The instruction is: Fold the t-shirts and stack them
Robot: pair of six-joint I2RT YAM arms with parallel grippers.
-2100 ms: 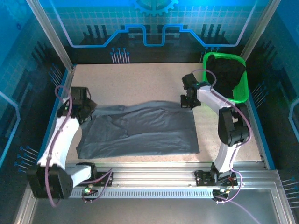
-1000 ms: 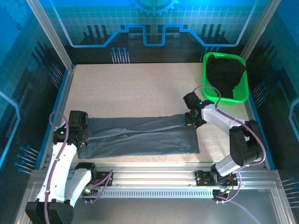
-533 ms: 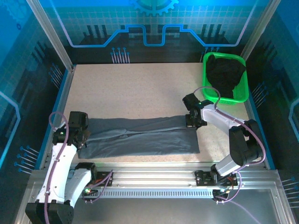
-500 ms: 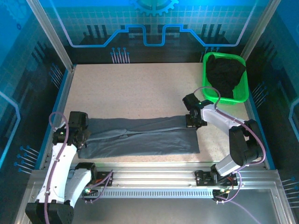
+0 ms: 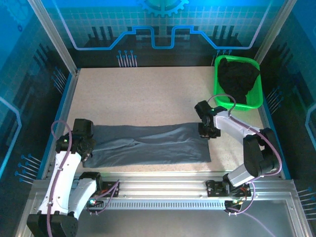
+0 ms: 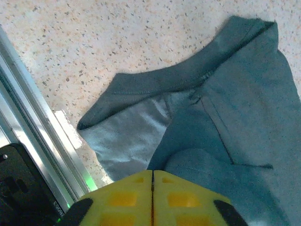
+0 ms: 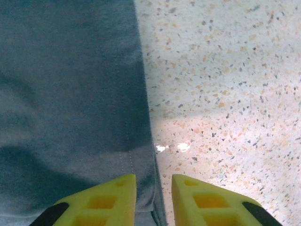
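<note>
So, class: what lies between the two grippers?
The grey shirt fills the whole stretch from the left gripper to the right gripper, as the top view shows.

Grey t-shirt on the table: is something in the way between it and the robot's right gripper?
No, nothing visible is. The right gripper hangs open right over the slate-grey cloth t-shirt, one finger on each side of the shirt's edge on the speckled table.

t-shirt [image 5: 148, 144] on table [image 5: 143, 94], cloth [image 5: 238, 79] probably in basket [image 5: 245, 105]
</note>
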